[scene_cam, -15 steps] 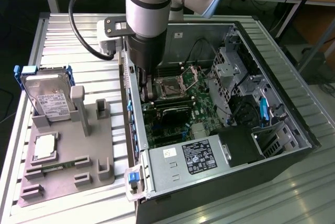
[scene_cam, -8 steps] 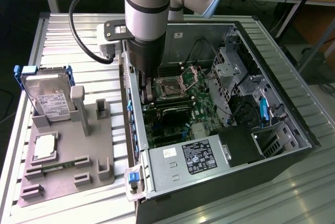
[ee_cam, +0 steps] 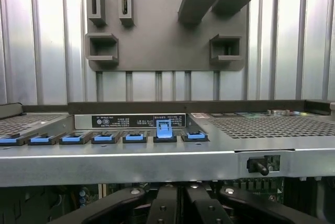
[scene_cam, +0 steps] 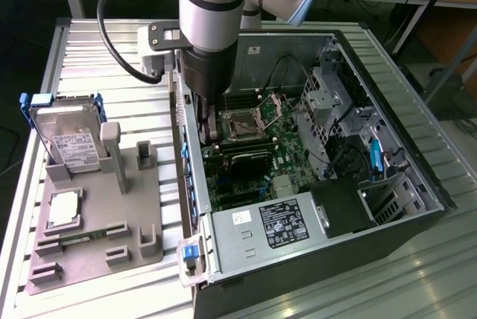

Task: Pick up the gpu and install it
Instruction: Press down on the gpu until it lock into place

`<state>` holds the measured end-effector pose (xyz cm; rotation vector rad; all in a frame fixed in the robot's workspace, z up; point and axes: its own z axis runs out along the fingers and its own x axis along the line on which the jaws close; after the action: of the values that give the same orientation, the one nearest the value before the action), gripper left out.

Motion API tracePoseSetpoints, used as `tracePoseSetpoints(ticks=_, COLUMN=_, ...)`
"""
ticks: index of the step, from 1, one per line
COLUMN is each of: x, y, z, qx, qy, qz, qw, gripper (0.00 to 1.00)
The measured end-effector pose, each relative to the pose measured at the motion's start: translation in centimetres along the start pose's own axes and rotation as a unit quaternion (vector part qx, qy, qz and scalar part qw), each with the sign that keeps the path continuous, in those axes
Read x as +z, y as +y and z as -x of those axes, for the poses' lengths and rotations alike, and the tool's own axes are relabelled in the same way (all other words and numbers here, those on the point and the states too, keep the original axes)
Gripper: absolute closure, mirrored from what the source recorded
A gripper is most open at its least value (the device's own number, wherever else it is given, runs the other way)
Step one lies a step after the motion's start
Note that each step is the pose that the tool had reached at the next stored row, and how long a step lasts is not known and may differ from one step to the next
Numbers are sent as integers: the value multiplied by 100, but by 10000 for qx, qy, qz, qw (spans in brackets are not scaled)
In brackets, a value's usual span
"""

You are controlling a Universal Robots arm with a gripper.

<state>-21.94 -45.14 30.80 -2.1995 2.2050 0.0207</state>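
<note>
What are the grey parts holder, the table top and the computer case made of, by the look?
Parts holder: matte grey, uniform colour, blocky slots; looks like plastic, possibly printed.
Table top: ribbed silver profiles with a soft sheen; likely aluminium.
Computer case: thin folded panels, bare grey inside and black outside, with perforated sheet at the rear edge; looks like sheet steel, painted outside.

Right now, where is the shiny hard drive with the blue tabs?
In the exterior view, the hard drive stands upright in the grey holder on that view's left, outside the open computer case.
</note>
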Motion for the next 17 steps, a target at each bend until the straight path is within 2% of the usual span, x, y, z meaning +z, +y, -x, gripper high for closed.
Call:
tracePoseSetpoints(ticks=4, x=-33, y=1, z=1, qx=2, qy=2, qz=29, qw=10000, gripper=89)
tracePoseSetpoints(ticks=15, x=10, y=3, z=-6, qx=1, qy=1, qz=30, qw=10000, gripper=89)
tracePoseSetpoints(ticks=17, x=47, y=2, z=-9, qx=0, qy=-3, qz=17, qw=10000, gripper=89)
